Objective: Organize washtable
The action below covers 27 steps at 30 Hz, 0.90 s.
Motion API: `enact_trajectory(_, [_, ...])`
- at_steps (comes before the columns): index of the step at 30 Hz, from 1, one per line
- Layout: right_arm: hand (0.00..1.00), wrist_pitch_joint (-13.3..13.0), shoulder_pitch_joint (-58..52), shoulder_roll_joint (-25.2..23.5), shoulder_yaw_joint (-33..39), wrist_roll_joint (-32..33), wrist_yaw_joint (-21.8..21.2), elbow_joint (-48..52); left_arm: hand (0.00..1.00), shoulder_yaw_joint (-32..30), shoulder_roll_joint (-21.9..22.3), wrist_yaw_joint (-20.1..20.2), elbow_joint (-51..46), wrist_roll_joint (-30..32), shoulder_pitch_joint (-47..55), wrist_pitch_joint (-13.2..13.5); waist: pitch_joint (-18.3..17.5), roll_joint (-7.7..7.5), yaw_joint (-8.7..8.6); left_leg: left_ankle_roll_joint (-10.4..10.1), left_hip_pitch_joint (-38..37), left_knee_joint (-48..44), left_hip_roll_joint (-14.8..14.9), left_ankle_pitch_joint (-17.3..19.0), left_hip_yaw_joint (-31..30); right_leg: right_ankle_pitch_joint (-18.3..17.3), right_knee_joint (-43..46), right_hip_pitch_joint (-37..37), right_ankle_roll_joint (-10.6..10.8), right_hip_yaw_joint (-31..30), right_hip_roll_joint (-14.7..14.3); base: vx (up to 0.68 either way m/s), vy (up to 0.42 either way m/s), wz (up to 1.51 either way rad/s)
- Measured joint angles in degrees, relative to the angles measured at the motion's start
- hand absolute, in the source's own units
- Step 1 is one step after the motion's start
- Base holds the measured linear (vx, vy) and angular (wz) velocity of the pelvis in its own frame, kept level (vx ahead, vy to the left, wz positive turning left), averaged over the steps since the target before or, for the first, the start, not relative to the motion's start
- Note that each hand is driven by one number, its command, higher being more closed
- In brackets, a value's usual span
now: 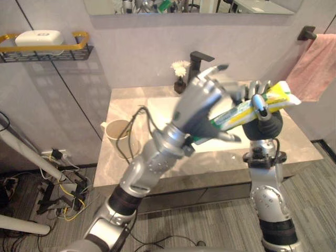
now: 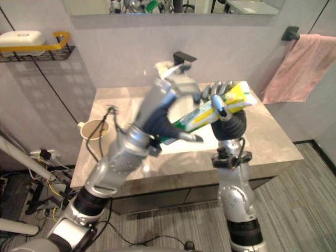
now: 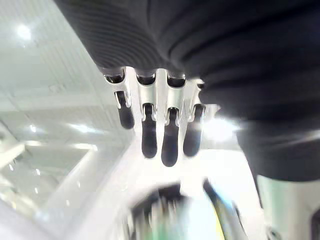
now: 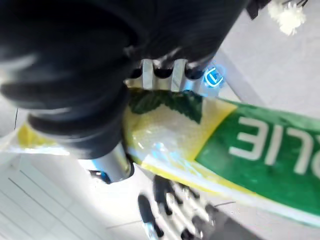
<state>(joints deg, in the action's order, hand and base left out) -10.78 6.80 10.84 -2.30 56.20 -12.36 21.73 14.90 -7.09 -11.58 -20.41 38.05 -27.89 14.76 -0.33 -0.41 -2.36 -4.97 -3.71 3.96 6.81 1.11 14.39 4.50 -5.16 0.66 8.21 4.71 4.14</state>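
The right hand [image 1: 262, 118] holds the yellow-green toothpaste tube [image 1: 278, 97] aloft above the worktop [image 1: 296, 143], fingers curled round it. The left hand [image 1: 202, 105], fingers spread, sits around the tube's lower end.

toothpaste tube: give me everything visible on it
The toothpaste tube looks like soft plastic, yellow and green with white lettering and a leaf picture. It is tilted in the air above the sink, wide flat end uppermost. The right hand is curled round its upper part. Its lower end sits by the open left hand; contact there is unclear.
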Motion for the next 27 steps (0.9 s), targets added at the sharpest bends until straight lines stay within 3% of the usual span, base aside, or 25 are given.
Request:
enact_trajectory(3, [1.00, 0.0, -0.5, -0.1, 1.2, 0.1, 1.0, -0.3, 0.00, -4.1, -0.2, -2.7, -1.0, -1.4, 0.1, -1.2, 0.0, 0.00, 0.15, 0.0, 0.0, 0.0, 0.0, 0.0, 0.0, 0.0, 0.0, 0.0, 0.0, 0.0, 0.0, 0.00, 0.000, 0.00])
enact_trajectory(15, [1.00, 0.0, -0.3, -0.6, 1.6, 0.1, 1.0, -0.2, 0.00, -4.7, -1.1, -3.5, -2.3, -1.4, 1.0, -2.0, 0.0, 0.02, 0.16, 0.0, 0.0, 0.0, 0.0, 0.0, 0.0, 0.0, 0.0, 0.0, 0.0, 0.0, 0.0, 0.00, 0.000, 0.00])
enact_trajectory(27, [1.00, 0.0, 0.3, -0.6, 1.8, 0.1, 1.1, -0.1, 0.00, -10.1, -1.2, -4.0, -6.3, -1.5, 4.8, -2.1, 0.0, 0.33, 0.19, 0.0, 0.0, 0.0, 0.0, 0.0, 0.0, 0.0, -0.1, 0.0, 0.0, 0.0, 0.0, 0.00, 0.000, 0.00])
